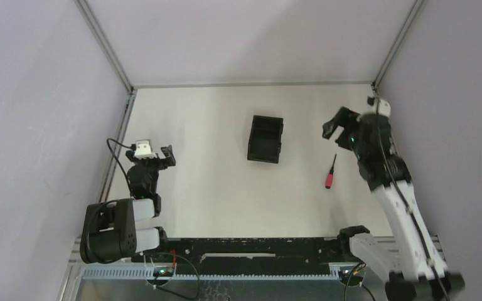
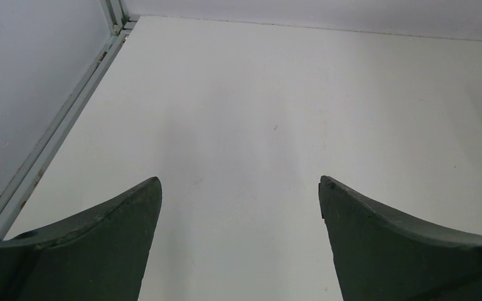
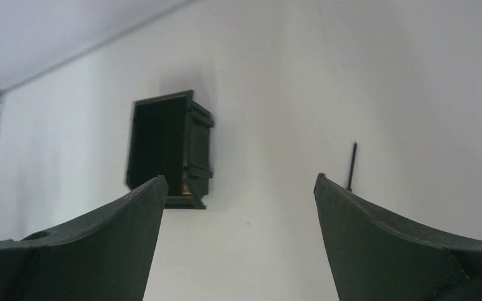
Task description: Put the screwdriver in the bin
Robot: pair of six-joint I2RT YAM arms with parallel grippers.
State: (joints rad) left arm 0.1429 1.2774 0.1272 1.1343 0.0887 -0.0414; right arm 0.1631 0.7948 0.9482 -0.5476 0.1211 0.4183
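Screwdriver: stubby red handle, thin blk shaft.

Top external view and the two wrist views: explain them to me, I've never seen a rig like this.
The top view looks down from above and behind two robot arms bolted at the near edge of the table. Each arm ends in a two-finger gripper: the left gripper and the right gripper. The other two pictures come from cameras on the wrists; the dark curved shapes at the bottom are each gripper's own fingers. On the table lie a black bin and, apart from it, a red-handled screwdriver. Both grippers are open and hold nothing.
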